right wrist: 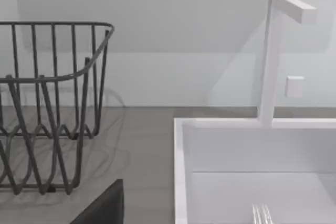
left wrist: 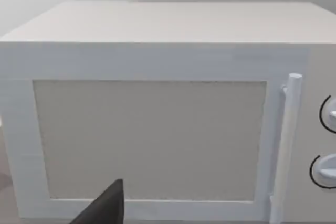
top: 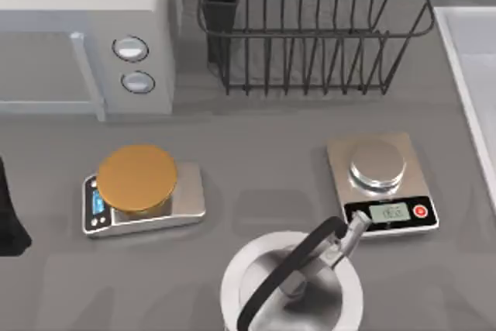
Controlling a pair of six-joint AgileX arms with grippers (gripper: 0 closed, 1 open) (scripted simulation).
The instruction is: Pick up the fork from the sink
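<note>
Whether either claw is open or closed cannot be told: a dark finger of the left one faces the one microwave, and a dark finger of the right one points toward the sink. The fork lies in the sink, tines just visible, below the one tap. On the table stand two scales, one pot and one rack.
</note>
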